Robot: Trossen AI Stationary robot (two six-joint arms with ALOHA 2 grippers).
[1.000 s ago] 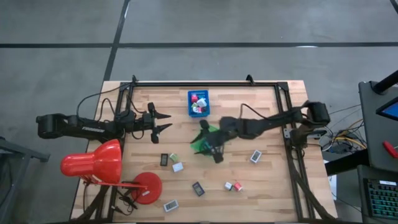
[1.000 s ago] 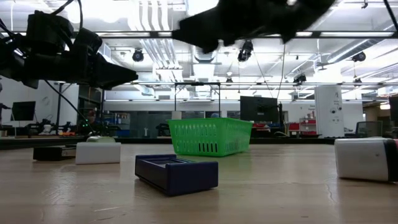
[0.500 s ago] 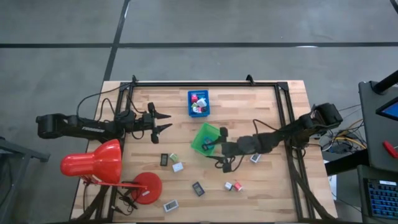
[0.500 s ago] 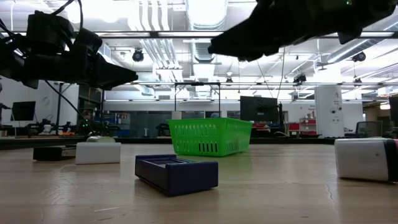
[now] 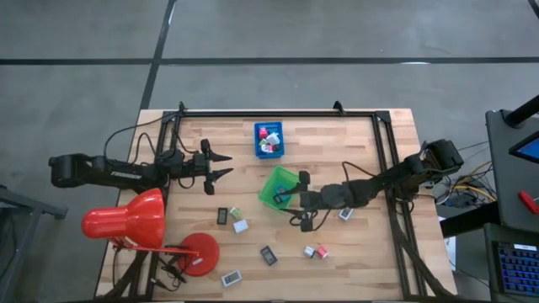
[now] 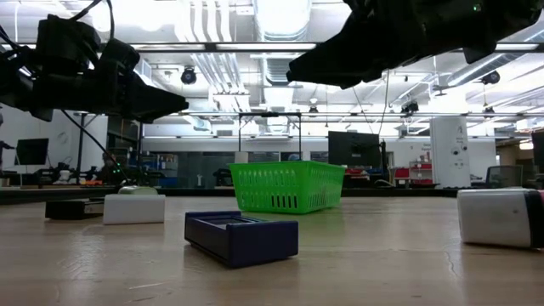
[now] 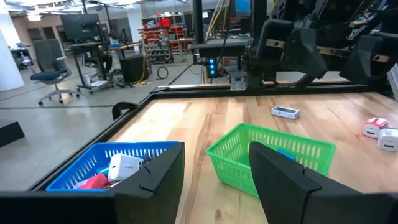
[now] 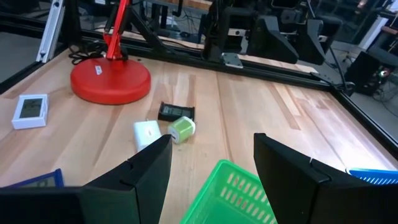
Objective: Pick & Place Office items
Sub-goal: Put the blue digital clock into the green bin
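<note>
Several office items lie loose on the table: a dark grey piece (image 5: 222,215), a green and a white one (image 5: 238,220), a dark flat piece (image 5: 269,255), a white and a pink cube (image 5: 315,252), and white pieces (image 5: 231,277) (image 5: 346,211). More items sit in the blue tray (image 5: 269,139). The green basket (image 5: 278,187) stands mid-table and a teal piece (image 7: 286,152) shows inside it. My right gripper (image 5: 295,202) (image 8: 211,149) is open and empty at the basket's near-right side, above the table. My left gripper (image 5: 226,166) (image 7: 217,165) waits open and empty, left of the trays.
A big red desk lamp (image 5: 126,220) with its round base (image 5: 199,254) stands at the near left. A black frame (image 5: 278,113) runs along the far and side edges. Bare wood shows between the basket and the near edge.
My right gripper has gone from above the green basket toward the table's near right, and now sits at the basket's right side, one finger reaching over it and hiding a bit of it. Over the last half second it has kept still.
</note>
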